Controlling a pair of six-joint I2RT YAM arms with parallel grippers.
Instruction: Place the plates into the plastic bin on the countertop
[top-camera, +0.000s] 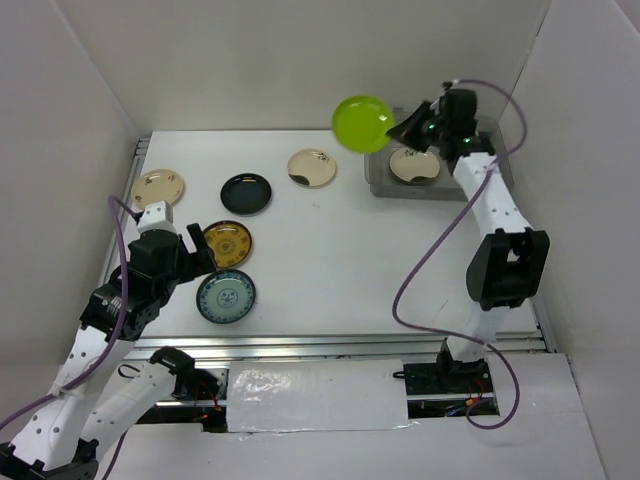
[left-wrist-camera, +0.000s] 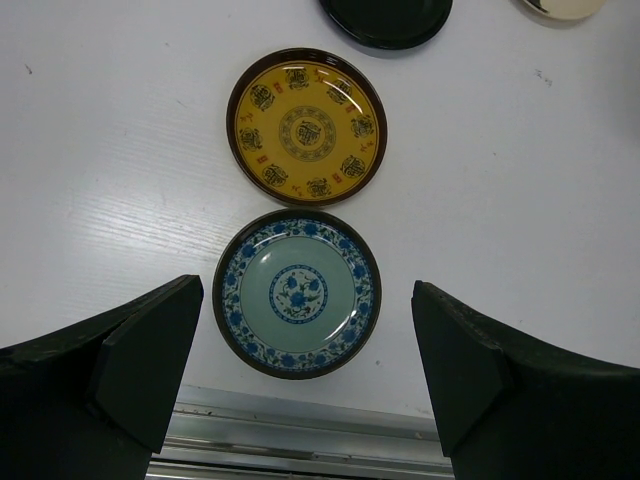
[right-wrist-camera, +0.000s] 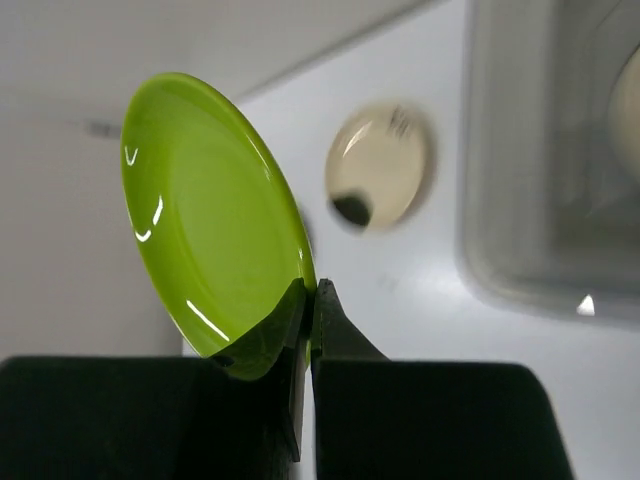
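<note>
Overhead view of a flat white countertop (top-camera: 330, 270) walled by white panels, with two robot arms. The right gripper (right-wrist-camera: 310, 318) had its fingers closed on the rim of a glossy lime green round plate (top-camera: 362, 123). It held the plate tilted in the air, just beside the left edge of a clear greyish rectangular plastic bin (top-camera: 400, 192) at the far right. One cream plate (top-camera: 414, 165) lay inside the bin.

The left gripper (left-wrist-camera: 305, 330) hung with fingers spread wide above a teal patterned plate (left-wrist-camera: 297, 292), touching nothing. Next to that lay a mustard patterned plate (left-wrist-camera: 306, 127). Further back were a black plate (top-camera: 246, 193), a marked cream plate (top-camera: 312, 168) and a far-left cream plate (top-camera: 158, 187).

The task looked early: one plate binned, one nearly there, five left on the countertop.
</note>
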